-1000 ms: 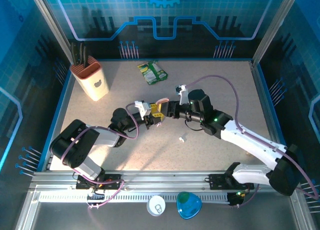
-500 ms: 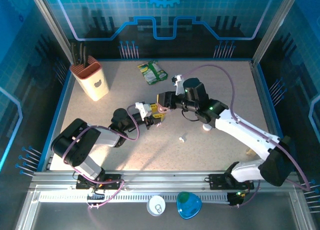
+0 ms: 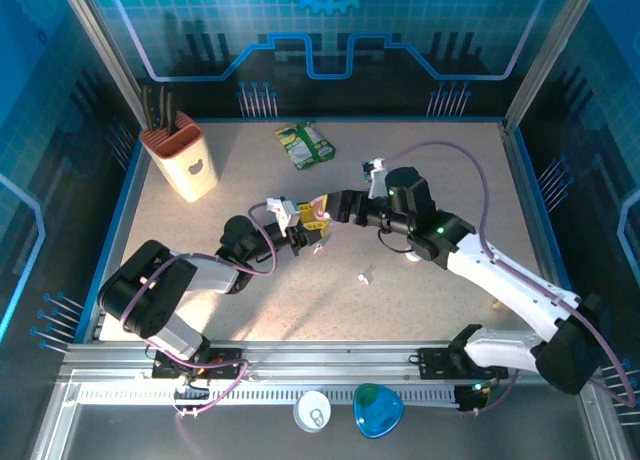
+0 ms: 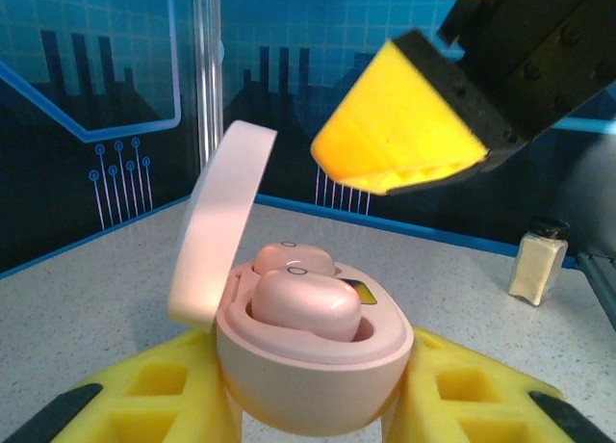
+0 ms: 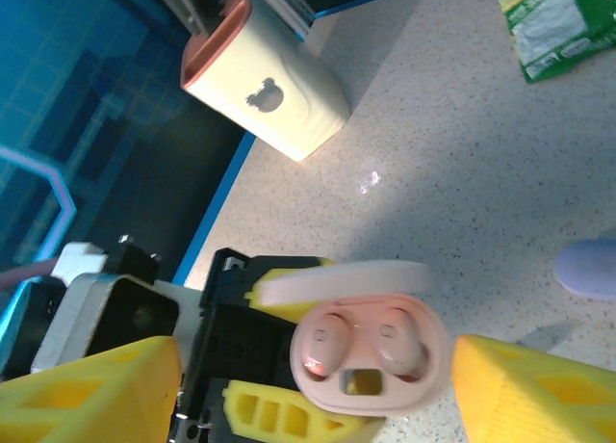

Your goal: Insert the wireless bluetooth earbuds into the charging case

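left wrist view has the charging case (image 4: 310, 361) pinched at its sides by the yellow pads of the left gripper (image 4: 308, 409), with the lid (image 4: 214, 233) standing up on its hinge and two pink earbuds (image 4: 306, 306) lying in the wells. the right gripper (image 5: 318, 351) hangs over the case with its jaws spread wide and nothing between them but air.

both buds look seated, so the step in hand is likely checking the fit and bringing the lid down. to do it well, the right arm should draw straight back from the case so a finger does not clip the raised lid. it can then push the lid's top edge toward the hinge side's opposite rim — gently, while the left keeps its grip level. if a bud sits proud, a light press comes first.

in the top view the left arm lies low and folded, its wrist reaching toward the table (image 3: 250, 310) centre. the right arm stretches in from the right, elbow out, wrist angled toward the left gripper. a small white piece (image 3: 365, 277) — perhaps another earbud — lies near, apart from both.
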Controlling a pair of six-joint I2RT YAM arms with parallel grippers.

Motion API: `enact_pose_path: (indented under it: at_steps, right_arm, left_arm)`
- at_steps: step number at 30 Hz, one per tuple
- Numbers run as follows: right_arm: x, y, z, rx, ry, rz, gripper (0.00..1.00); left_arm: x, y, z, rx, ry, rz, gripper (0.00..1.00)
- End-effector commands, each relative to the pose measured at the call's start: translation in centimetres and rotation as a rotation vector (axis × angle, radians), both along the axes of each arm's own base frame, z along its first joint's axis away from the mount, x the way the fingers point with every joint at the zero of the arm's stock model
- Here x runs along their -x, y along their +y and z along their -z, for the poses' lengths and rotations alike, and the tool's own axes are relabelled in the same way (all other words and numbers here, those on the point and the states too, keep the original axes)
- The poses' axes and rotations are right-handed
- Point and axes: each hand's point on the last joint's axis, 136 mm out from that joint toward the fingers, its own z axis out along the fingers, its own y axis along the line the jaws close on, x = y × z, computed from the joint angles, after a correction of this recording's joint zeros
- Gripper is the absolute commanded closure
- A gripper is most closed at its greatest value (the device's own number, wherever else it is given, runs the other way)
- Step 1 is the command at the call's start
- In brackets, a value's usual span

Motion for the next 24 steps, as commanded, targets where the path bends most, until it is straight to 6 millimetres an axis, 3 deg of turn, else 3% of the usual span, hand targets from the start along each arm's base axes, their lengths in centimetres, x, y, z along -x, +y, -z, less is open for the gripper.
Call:
enact_pose_path:
  at_steps: [1,5,9,11,18,24]
  right_arm:
    - [0.0,-0.5,-0.4,-0.105,0.038,0.011,0.25]
    - [0.0,-0.8,-0.4,-0.097,0.066,0.030,0.24]
    - [-0.4,0.0,-1.7,-0.114,0.055,-0.003,0.10]
    - [-0.9,0.2,-1.8,-0.095,0.055,0.002,0.08]
    - [-3.5,-0.8,1.3,0.104,0.135,0.115,0.12]
    - [-2.5,-1.3,2.3,0.161,0.153,0.095,0.12]
  left_arm:
    - [0.3,-0.3,-2.9,0.059,-0.054,0.020,0.68]
    - [0.7,-0.5,-2.8,0.046,-0.073,0.038,0.68]
    - [0.9,-0.7,-2.0,0.005,-0.116,0.046,0.68]
    - [0.9,-0.6,-1.8,-0.006,-0.130,0.043,0.68]
    - [1.2,-0.5,-2.5,0.005,-0.143,0.034,0.67]
    - [0.2,0.2,-3.2,0.040,-0.114,-0.025,0.68]
